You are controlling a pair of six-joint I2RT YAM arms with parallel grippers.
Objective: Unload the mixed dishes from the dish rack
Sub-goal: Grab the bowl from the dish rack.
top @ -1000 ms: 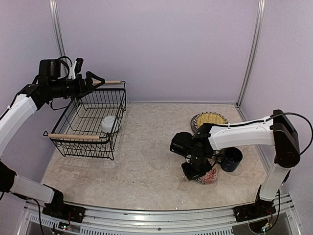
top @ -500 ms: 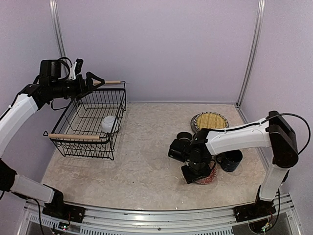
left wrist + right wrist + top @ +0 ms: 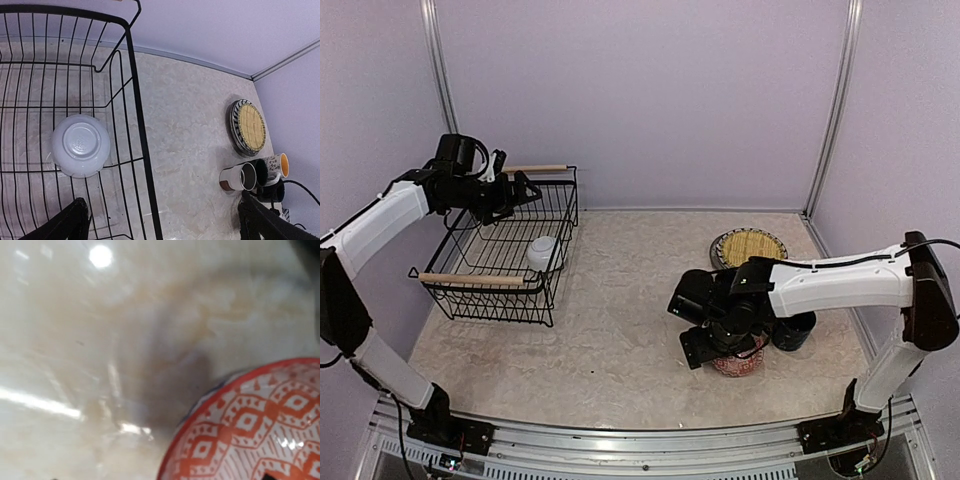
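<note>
Black wire forms the dish rack (image 3: 470, 280), and the left pincer (image 3: 525, 186) hangs above its far left part with its fingers (image 3: 75, 222) spread wide apart and gripping nothing. Below that pincer, nearer its left finger in the wrist view, the white bowl (image 3: 81, 145) lies upside down on the rack floor. The right pincer (image 3: 718, 347) sits low over a red-patterned bowl (image 3: 250, 430) standing on the marbled counter (image 3: 620, 330). Its fingers are hidden by the arm and barely show in its own camera, but they are apart, though I cannot tell whether they are touching the bowl. Just to the right of this pincer stands the dark blue mug (image 3: 792, 330). Beyond it, the yellowish woven-look plate (image 3: 751, 244) rests on the striped plate (image 3: 235, 131). The brown-white cup (image 3: 232, 178), dark mug (image 3: 258, 169) and orange-lined mug (image 3: 277, 164) cluster together.
</note>
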